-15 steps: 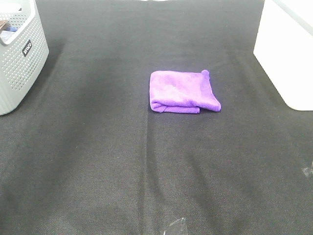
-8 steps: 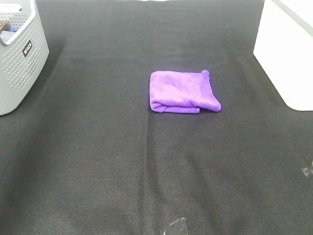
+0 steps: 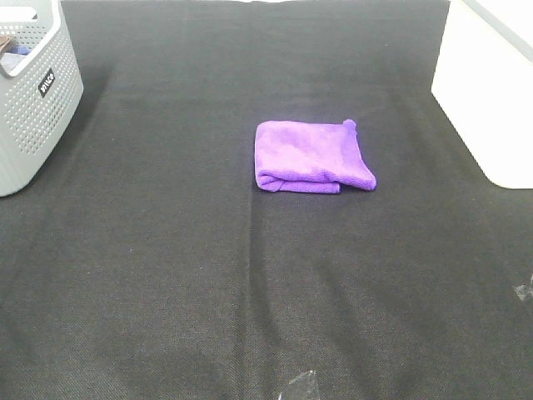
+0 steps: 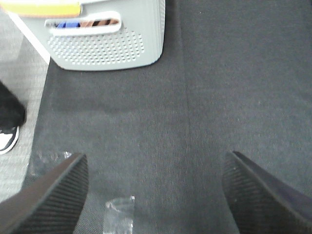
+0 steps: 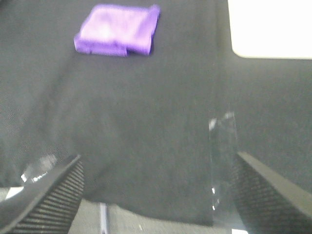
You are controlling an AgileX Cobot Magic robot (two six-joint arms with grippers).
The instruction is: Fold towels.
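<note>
The purple towel [image 3: 312, 156] lies folded into a small rectangle on the black cloth-covered table [image 3: 166, 267], a little right of centre. It also shows in the right wrist view [image 5: 117, 29], far from the gripper. Neither arm shows in the exterior high view. My left gripper [image 4: 156, 195] is open and empty above bare black cloth near the table's front left. My right gripper [image 5: 156, 195] is open and empty above the table's front edge, well short of the towel.
A grey perforated basket [image 3: 29, 100] stands at the back left, also in the left wrist view [image 4: 105, 41]. A white box [image 3: 487, 83] stands at the back right. Clear tape patches [image 5: 222, 122] stick to the cloth near the front edge. A shoe [image 4: 7, 136] shows beside the table.
</note>
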